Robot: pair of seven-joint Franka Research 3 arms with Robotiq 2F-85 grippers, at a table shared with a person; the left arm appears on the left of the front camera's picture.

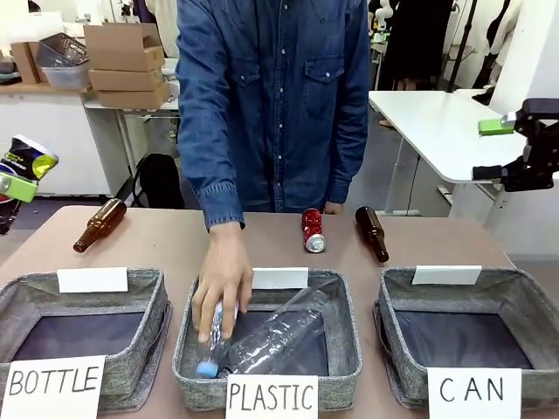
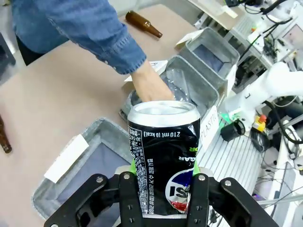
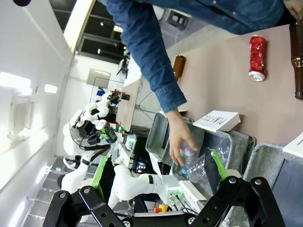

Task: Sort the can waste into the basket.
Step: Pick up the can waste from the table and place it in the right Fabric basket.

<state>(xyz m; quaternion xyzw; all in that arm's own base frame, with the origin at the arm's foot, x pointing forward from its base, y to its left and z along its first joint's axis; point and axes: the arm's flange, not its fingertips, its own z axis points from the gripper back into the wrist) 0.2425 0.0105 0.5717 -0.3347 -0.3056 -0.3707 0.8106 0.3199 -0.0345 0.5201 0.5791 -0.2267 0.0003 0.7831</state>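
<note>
My left gripper [image 2: 163, 191] is shut on a dented black can [image 2: 163, 151] with a blue-red-white logo and holds it in the air. From the front, that gripper [image 1: 16, 179] and the black can [image 1: 31, 157] sit at the far left, above the table's left end. A red can [image 1: 312, 230] lies on the table behind the middle basket, and the red can [image 3: 257, 57] also appears from the right wrist. The CAN basket [image 1: 515, 281] stands at the front right. My right gripper [image 1: 515, 148] hangs open high at the right, with nothing between its green pads [image 3: 215, 165].
A person's hand [image 1: 223, 284] puts a clear plastic bottle [image 1: 279, 336] into the PLASTIC basket [image 1: 345, 349]. The BOTTLE basket [image 1: 148, 336] stands at the front left. Brown bottles lie at the back left [image 1: 99, 225] and beside the red can [image 1: 371, 232].
</note>
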